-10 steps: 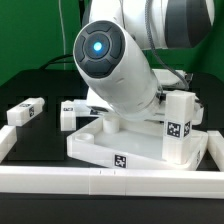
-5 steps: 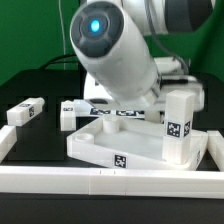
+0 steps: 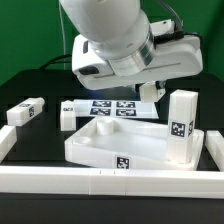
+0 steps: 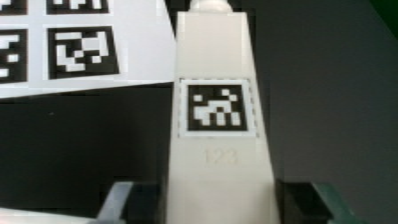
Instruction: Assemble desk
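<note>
— Where's the leg [image 4: 217, 110]?
— Between the gripper [image 4: 214, 205] fingers, its length running away from the wrist camera and its tag facing it. The jaws look pressed onto its two sides.
— What's around it?
— The marker board [image 4: 63, 85] lies just beside it. I can't tell whether its far end touches the table. The tabletop [image 3: 95, 152] sits in front, with an upright leg [image 3: 180, 125] at its corner on the exterior view's right.
</note>
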Robot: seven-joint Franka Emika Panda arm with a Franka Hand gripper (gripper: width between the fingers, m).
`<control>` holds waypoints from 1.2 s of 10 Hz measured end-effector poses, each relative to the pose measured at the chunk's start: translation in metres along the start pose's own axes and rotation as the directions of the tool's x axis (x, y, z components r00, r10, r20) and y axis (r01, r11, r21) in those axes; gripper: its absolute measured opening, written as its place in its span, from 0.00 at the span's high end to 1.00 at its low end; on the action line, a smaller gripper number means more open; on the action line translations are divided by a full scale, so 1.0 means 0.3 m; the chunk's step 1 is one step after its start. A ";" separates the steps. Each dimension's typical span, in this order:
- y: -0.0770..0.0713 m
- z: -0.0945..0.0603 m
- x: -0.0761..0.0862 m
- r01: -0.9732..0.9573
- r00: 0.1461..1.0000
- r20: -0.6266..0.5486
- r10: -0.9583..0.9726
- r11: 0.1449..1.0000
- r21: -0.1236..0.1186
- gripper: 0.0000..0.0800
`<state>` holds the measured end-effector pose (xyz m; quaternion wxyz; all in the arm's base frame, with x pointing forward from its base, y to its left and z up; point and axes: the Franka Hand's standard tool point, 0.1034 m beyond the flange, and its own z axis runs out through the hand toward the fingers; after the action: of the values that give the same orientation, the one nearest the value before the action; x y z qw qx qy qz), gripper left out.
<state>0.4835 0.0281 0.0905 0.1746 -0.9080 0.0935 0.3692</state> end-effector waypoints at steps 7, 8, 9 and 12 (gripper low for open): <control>-0.010 -0.271 0.036 0.109 0.893 -0.433 -0.126 0.992 -0.064 0.64; 0.001 -0.256 0.044 0.098 0.867 -0.483 -0.121 0.992 -0.073 0.64; 0.011 -0.262 0.055 0.088 0.833 -0.541 -0.120 0.993 -0.085 0.64; 0.036 -0.312 0.055 0.081 0.697 -0.699 -0.162 0.986 -0.148 0.64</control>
<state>0.5516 -0.0186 0.1388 0.1008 -0.9921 0.0734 -0.0156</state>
